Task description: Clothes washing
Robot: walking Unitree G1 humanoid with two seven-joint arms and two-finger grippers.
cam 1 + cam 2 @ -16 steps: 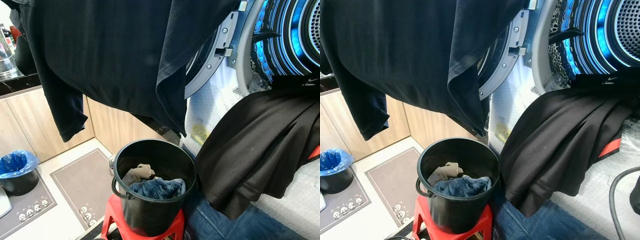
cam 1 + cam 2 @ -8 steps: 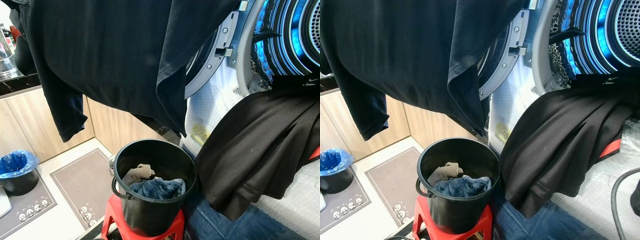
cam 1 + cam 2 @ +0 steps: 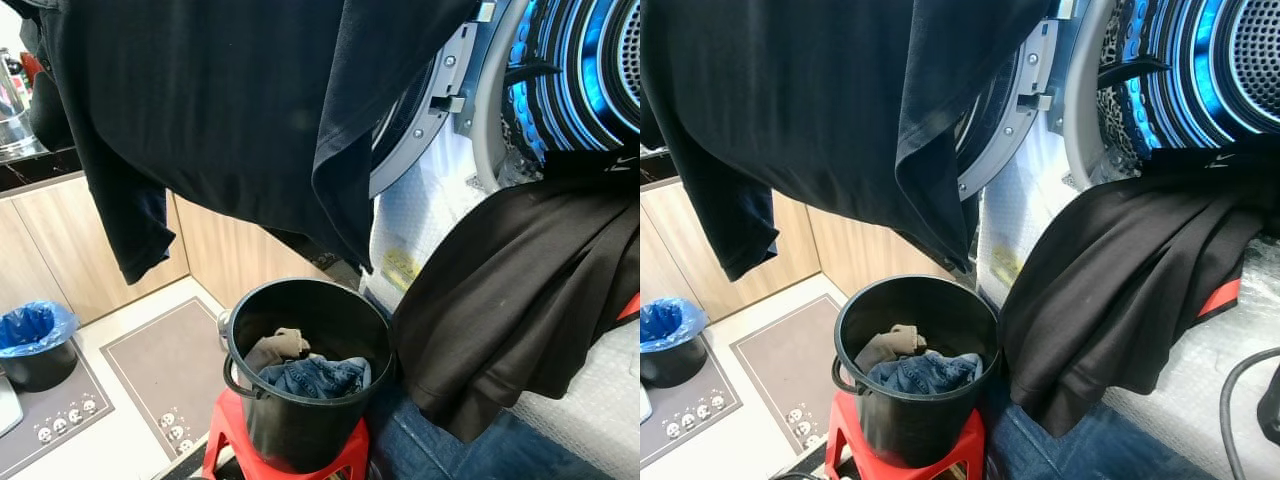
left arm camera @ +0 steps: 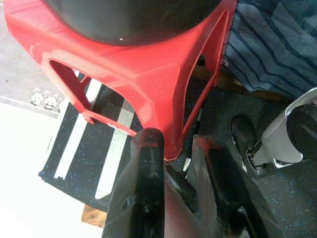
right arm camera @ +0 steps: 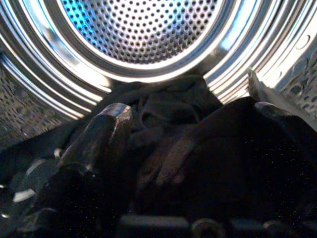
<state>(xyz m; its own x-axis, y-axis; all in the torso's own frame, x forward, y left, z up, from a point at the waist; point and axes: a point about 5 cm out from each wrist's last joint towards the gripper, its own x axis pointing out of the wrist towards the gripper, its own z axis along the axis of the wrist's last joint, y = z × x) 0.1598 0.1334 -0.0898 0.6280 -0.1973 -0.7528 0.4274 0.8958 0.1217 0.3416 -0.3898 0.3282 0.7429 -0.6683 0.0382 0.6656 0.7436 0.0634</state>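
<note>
Right claw [image 5: 188, 163] reaches inside the washer drum [image 5: 143, 34], fingers spread around black garment [image 3: 1120, 290] that spills out over the door opening. Left claw [image 4: 178, 148] hangs low by the red stool [image 4: 148, 74], fingers slightly apart, empty. Bucket [image 3: 300, 430] with jeans [image 3: 320, 378] sits on the stool

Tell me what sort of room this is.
Likely a home laundry corner beside a kitchen: an open front-loading washer drum, a black bucket of clothes on a red stool, and wooden cabinets.
</note>
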